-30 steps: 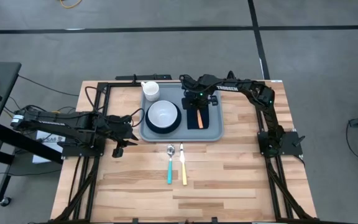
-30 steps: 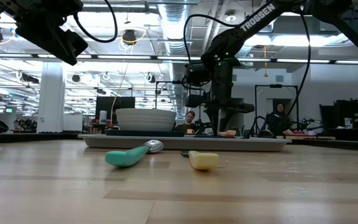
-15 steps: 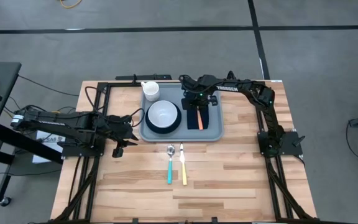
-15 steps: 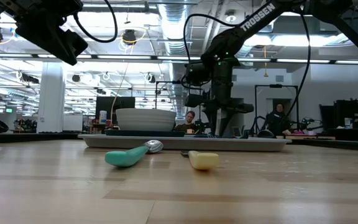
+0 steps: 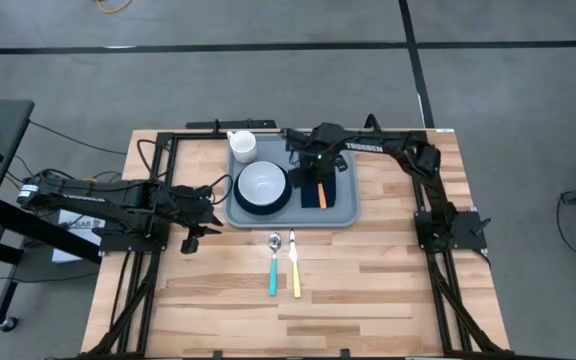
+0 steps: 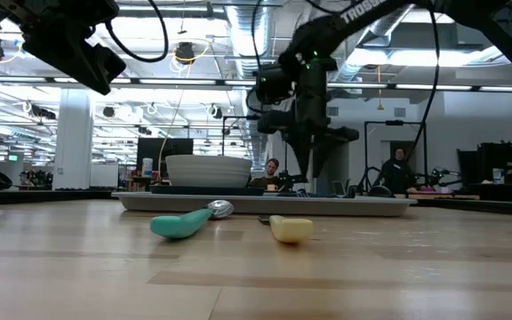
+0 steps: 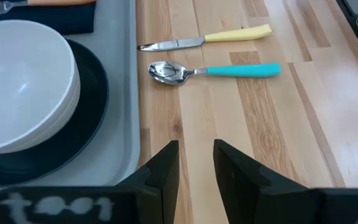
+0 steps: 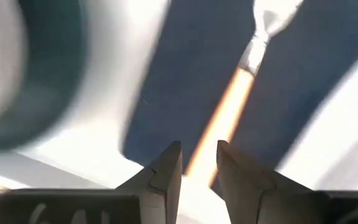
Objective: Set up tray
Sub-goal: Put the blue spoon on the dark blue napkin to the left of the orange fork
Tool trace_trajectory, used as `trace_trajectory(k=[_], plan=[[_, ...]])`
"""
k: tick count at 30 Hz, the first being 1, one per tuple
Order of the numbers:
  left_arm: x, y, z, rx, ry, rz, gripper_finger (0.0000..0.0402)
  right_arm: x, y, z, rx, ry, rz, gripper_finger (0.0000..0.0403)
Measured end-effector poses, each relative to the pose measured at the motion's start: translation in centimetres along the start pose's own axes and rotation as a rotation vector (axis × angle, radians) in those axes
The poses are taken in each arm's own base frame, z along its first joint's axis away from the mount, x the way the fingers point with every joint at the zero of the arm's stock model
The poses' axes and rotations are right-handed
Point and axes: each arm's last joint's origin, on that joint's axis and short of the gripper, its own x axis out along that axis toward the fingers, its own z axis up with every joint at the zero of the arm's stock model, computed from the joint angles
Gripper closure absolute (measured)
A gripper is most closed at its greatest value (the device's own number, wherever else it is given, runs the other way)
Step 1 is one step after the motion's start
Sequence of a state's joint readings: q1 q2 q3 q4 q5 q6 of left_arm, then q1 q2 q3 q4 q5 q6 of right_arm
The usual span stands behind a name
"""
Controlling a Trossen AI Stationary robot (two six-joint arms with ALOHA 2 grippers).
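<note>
Over the light grey-blue plastic tray [image 5: 343, 210], the part-open, empty right gripper [image 5: 309, 178] should be lifted straight off the orange-handled fork [image 5: 322, 192].

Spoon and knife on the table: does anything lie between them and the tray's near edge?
Nothing visible does. The spoon and knife lie on bare wood just in front of the tray; the left gripper waits off to the side.

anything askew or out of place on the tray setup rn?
Nothing spilled or damaged. Bowl sits on the plate, fork lies on the napkin in the tray. Only the spoon and knife are on the table, outside the tray.
</note>
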State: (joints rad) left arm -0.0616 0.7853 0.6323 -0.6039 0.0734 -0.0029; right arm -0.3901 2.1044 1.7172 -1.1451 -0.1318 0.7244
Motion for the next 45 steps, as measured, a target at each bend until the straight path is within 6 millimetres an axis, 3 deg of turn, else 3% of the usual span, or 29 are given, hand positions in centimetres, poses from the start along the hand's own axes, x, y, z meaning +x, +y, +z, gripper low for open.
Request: trace_trajectory(k=[6, 12, 18, 25, 31, 39, 45], plan=[[0.0, -0.1, 0.5, 0.003, -0.052, -0.029, 0.0315, -1.6, 2.3, -4.8, -0.14, -0.115, -0.299, 0.031], [0.5, -0.1, 1.7, 0.003, -0.147, -0.048, 0.0315, -4.4, 3.9, -11.8, -0.333, -0.265, -0.584, 0.031], [3.0, 0.1, 2.4, -0.048, -0.117, -0.06, 0.0315, -7.8, 4.9, -18.4, -0.616, -0.32, -0.517, 0.031], [6.6, 0.2, 3.5, -0.164, -0.137, -0.112, 0.0315, -12.7, 3.5, -23.8, -0.851, -0.415, -0.382, 0.031], [8.4, 0.4, 3.9, -0.455, -0.151, -0.119, 0.0315, -16.7, 0.6, -25.2, -0.932, -0.56, -0.352, 0.031], [10.2, 1.1, 4.6, -0.744, -0.282, 0.021, 0.0315, -21.0, -4.4, -23.5, -0.91, -0.635, -0.315, 0.031], [11.0, 1.2, 5.1, -0.856, -0.299, 0.03, 0.0315, -22.8, -7.3, -22.7, -0.804, -0.682, -0.288, 0.031]])
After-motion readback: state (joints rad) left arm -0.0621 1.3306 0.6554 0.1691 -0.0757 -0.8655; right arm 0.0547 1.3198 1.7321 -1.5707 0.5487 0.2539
